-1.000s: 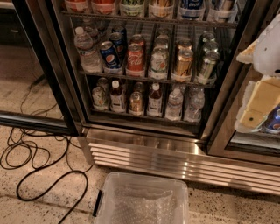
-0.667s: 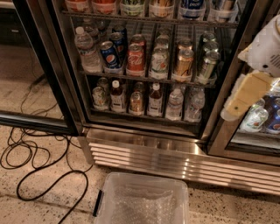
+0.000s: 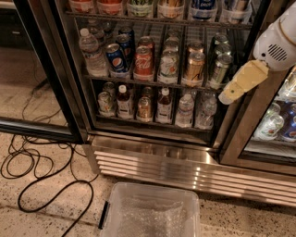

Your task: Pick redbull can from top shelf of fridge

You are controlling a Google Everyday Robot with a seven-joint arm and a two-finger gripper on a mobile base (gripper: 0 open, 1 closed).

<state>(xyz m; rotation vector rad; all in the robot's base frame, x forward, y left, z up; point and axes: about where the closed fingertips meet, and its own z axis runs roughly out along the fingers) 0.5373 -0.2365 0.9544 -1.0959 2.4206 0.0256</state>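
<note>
The fridge [image 3: 152,159] stands ahead with its door open and its wire racks in view. The top shelf [image 3: 157,20] runs along the upper edge of the view, and only the bottoms of its drinks show. The redbull can [image 3: 202,8] stands there right of centre; only its silver lower part with blue patches shows. My gripper [image 3: 240,83], a tan piece under a white arm housing [image 3: 277,41], hangs at the right. It is in front of the right door post, below the top shelf and to the right of the can, and holds nothing I can see.
The middle rack holds a Pepsi can [image 3: 115,58], a Coca-Cola can [image 3: 143,62], a water bottle [image 3: 90,53] and more cans. The lower rack holds small bottles. A clear plastic bin [image 3: 150,215] sits on the floor in front. Black cables [image 3: 37,171] lie at the left.
My gripper has moved left, from the right edge toward the fridge opening. The drinks have not moved.
</note>
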